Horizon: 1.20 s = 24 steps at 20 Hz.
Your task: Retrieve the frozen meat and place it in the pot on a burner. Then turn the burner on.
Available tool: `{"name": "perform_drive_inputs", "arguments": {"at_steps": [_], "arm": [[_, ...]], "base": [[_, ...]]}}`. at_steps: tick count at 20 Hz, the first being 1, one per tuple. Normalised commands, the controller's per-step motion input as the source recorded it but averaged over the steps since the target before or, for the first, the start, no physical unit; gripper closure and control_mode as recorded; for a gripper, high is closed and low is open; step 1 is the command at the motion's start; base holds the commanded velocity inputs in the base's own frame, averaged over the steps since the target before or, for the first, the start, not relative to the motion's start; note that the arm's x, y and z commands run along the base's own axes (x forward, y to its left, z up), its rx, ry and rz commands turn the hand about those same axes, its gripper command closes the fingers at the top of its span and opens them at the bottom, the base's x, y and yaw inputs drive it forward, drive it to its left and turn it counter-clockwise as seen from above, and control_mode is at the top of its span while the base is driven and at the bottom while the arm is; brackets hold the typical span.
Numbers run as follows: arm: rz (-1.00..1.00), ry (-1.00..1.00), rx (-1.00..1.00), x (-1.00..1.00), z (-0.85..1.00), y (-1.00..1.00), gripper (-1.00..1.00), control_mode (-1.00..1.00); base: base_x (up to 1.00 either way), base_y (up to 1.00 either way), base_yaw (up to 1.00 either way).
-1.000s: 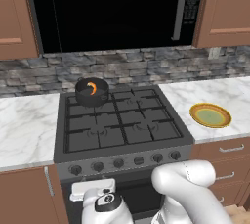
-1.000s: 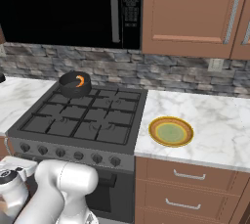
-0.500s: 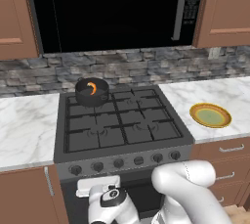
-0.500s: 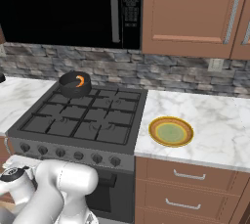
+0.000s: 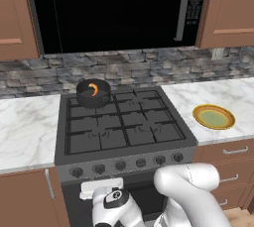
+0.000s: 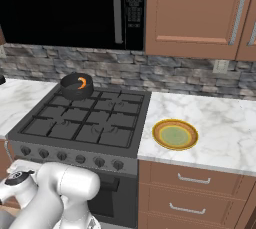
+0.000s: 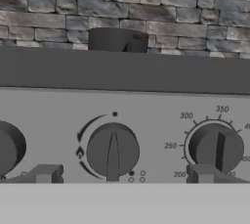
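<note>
Already lying inside the pot (image 5: 93,92): the frozen meat (image 5: 93,89), orange-brown and curved, well within the rim. Standing on the far-left burner (image 5: 92,103) of the stove (image 5: 124,122), close under the stone backsplash (image 5: 149,67). Seen again from the other side as the same dark pot at the far-left corner, meat showing inside.

Placing judged done; lighting the burner judged the step in hand. Down low before the stove's front panel, the pincer (image 7: 122,176), both fingertips (image 7: 46,174) rising either side of a round dark knob (image 7: 112,150). Spread wider than that knob, holding nothing, not touching it. Just right of it, a second dial (image 7: 216,148) ringed with temperature numbers, so probably the oven's and best left alone. At the left edge, part of another knob (image 7: 7,147).

Worth checking first: which knob feeds the far-left ring, readable from the small marks beside it. Then, advance straight until the fingertips bracket the knob evenly, close firmly, and turn about its own axis without dragging sideways. Main risk judged to be a slipping, off-centre grip.

Off to the right on the counter (image 5: 218,97), a yellow-green plate (image 5: 213,117), well apart from the work.
</note>
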Motion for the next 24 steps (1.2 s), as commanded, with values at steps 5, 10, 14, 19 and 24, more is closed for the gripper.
{"name": "perform_drive_inputs", "arguments": {"at_steps": [5, 10, 14, 19, 24], "arm": [[0.0, 0.0, 0.0, 0.03, -0.08, 0.01, -1.0, -1.0], [-0.01, 0.0, 0.0, 0.15, 0.0, 0.06, -1.0, -1.0], [0.0, 0.0, 0.0, 0.19, 0.0, 0.02, -1.0, -1.0], [0.0, 0.0, 0.0, 0.19, 0.0, 0.0, -1.0, -1.0], [0.0, -0.02, 0.0, 0.16, 0.0, 0.0, -1.0, -1.0]], "base": [[0.0, 0.0, 0.0], [0.0, 0.0, 0.0], [0.0, 0.0, 0.0], [0.0, 0.0, 0.0], [0.0, 0.0, 0.0]]}}
